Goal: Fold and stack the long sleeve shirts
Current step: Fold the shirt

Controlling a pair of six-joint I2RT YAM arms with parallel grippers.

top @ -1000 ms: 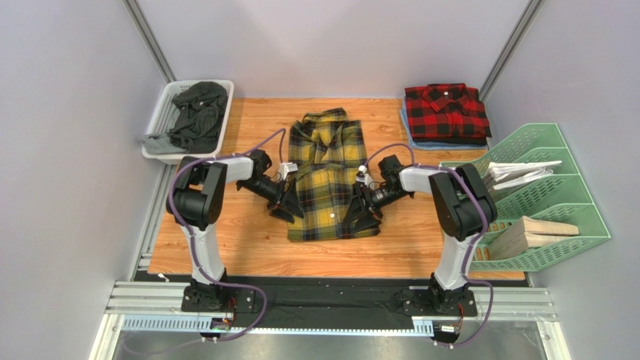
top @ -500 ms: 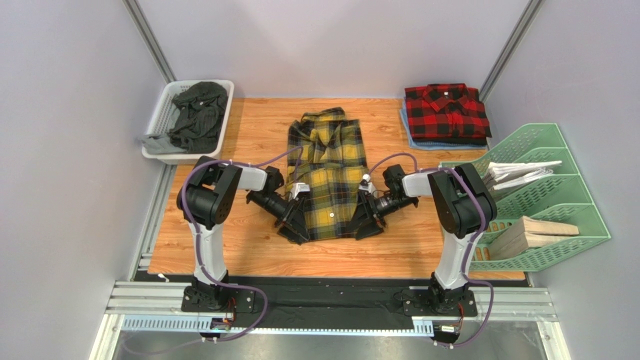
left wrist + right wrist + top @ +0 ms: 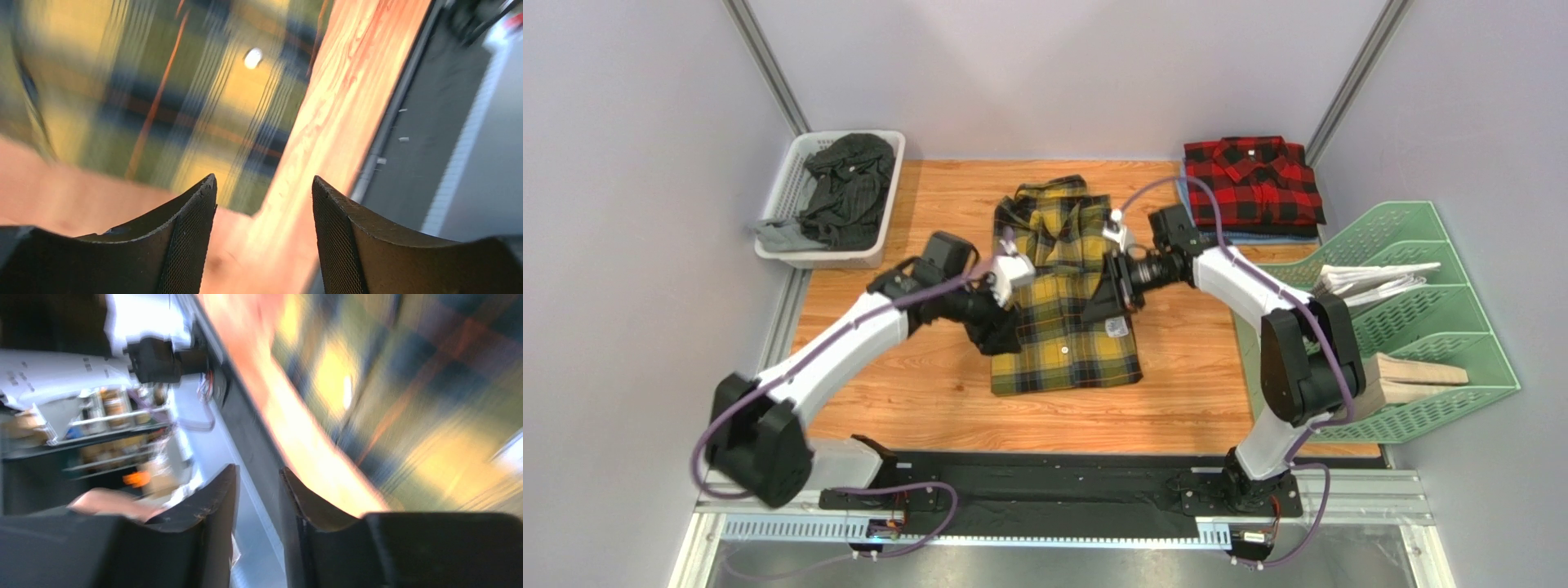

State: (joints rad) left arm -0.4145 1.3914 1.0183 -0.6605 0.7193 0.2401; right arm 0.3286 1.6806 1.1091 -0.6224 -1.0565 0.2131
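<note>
Plainly, left gripper (image 3: 264, 179) gapes, right gripper (image 3: 258, 470) barely parted, both empty; shirt label (image 3: 1117, 327) unreadable.

Left end effector (image 3: 1004, 338) and right end effector (image 3: 1109, 301) moved up the shirt (image 3: 1070, 358).

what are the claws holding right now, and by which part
Nothing. The left claw and right claw both show empty gaps, at the yellow shirt's side edges.
</note>
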